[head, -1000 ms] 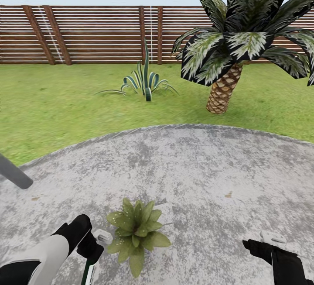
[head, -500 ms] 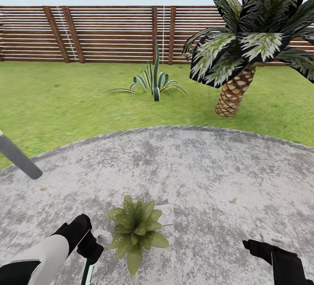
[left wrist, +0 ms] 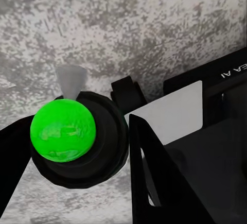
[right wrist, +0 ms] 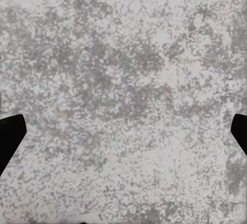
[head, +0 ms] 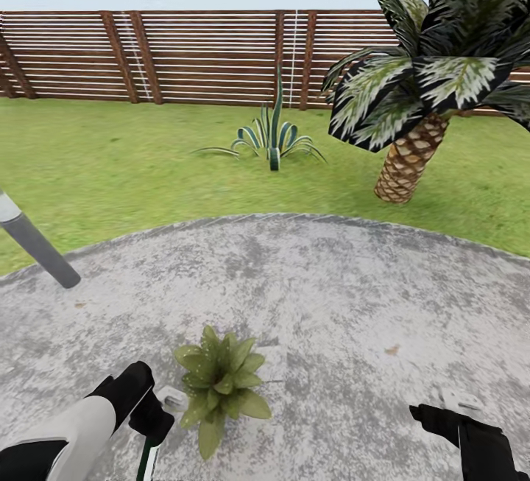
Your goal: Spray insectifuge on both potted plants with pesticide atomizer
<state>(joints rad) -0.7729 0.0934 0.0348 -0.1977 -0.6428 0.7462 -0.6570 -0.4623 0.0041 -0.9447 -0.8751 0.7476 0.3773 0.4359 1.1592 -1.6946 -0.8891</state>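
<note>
Left gripper (left wrist: pixel 98 147): jaws closed around the pesticide atomizer (left wrist: pixel 77 139), a dark-headed bottle whose top carries a bright green dome; its pale nozzle tip points over the grey paving. In the head view the left gripper (head: pixel 151 415) sits low at the left, with the atomizer (head: pixel 171 398) just beside a potted plant (head: pixel 218 384).

Right gripper (head: pixel 442 415): low at the right over bare patio (head: pixel 331 282); in its wrist view the dark fingertips (right wrist: pixel 10 136) stand far apart at the picture's edges, jaws wide and empty.

Potted plant: light-green rosette on the patio; its pot seems hidden under the leaves.

Surroundings: grey bollard (head: pixel 37 245) at the patio's left edge, lawn (head: pixel 110 164), spiky striped plant (head: pixel 274 138), palm (head: pixel 412 149), slatted fence (head: pixel 184 54).
</note>
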